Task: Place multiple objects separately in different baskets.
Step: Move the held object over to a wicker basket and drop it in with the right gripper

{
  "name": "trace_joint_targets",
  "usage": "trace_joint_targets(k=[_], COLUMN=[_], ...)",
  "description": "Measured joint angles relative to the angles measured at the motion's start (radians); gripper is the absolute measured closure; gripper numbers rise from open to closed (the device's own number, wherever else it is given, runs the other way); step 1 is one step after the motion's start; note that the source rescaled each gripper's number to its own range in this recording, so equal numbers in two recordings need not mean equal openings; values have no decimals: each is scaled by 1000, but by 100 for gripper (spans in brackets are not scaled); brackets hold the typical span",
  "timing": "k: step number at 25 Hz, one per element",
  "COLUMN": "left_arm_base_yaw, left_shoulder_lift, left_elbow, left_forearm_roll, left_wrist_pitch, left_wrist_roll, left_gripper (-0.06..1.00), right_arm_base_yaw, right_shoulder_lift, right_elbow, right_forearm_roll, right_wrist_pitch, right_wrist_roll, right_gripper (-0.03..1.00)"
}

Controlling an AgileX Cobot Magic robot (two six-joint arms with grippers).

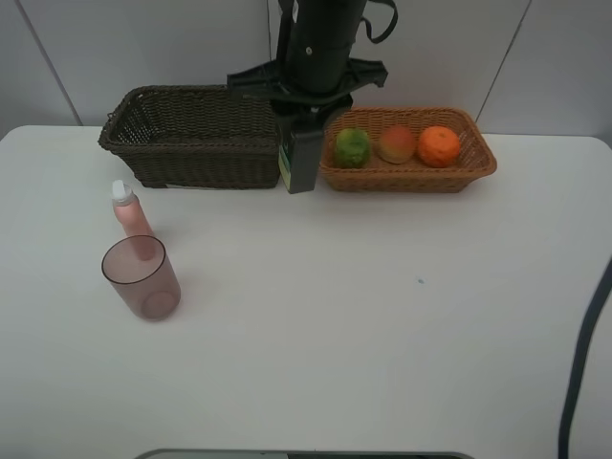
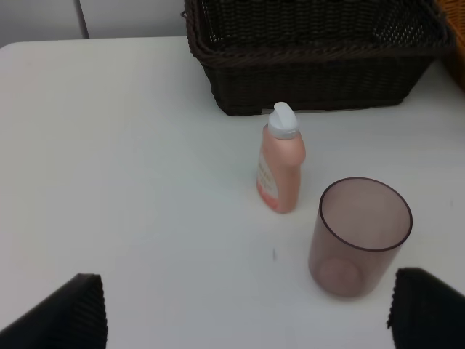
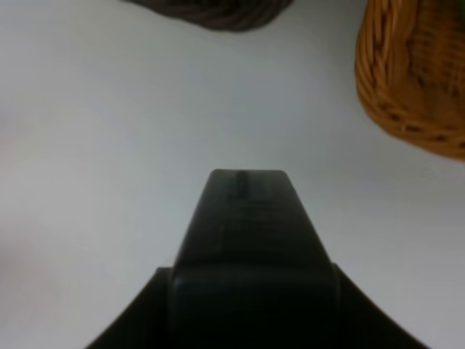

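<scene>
The right gripper [image 1: 304, 120] is clamped on the dark grey-black rectangular bottle [image 1: 304, 158], which hangs upright below it in the gap between the dark brown wicker basket [image 1: 191, 163] on its left and the light orange-tan basket [image 1: 411, 180] on its right, where a green lime [image 1: 352, 147], a red-yellow apple [image 1: 396, 144] and an orange [image 1: 439, 146] lie. The left gripper [image 2: 251, 313] is spread wide and empty, with the translucent pink-purple cup [image 2: 360, 236] standing just ahead of one finger and the slim pink bottle [image 2: 280, 171] upright beyond it, nearer the dark brown wicker basket
</scene>
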Motion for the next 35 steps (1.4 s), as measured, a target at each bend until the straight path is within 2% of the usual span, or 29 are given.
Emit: trace_joint_targets(k=[7, 12, 17, 21, 35], left_arm_base_yaw=[0, 0, 0, 0, 0], left_shoulder_lift=[0, 0, 0, 0, 0], left_elbow=[0, 0, 0, 0, 0], left_forearm_roll=[0, 0, 0, 0, 0], left_wrist_pitch=[0, 0, 0, 0, 0], left_wrist_roll=[0, 0, 0, 0, 0], left_gripper=[-5, -5, -5, -5, -5], right_arm_base_yaw=[0, 0, 2, -2, -41], right_shoulder_lift=[66, 144, 184, 237, 410], right_elbow=[-236, -363, -375, -375, -375], right_forearm_roll=[-1, 2, -35, -85, -79], right_wrist_pitch=[3, -86, -268, -365, -474], right_wrist_roll=[-70, -112, -129, -131, -132], right_gripper=[95, 95, 95, 95, 95])
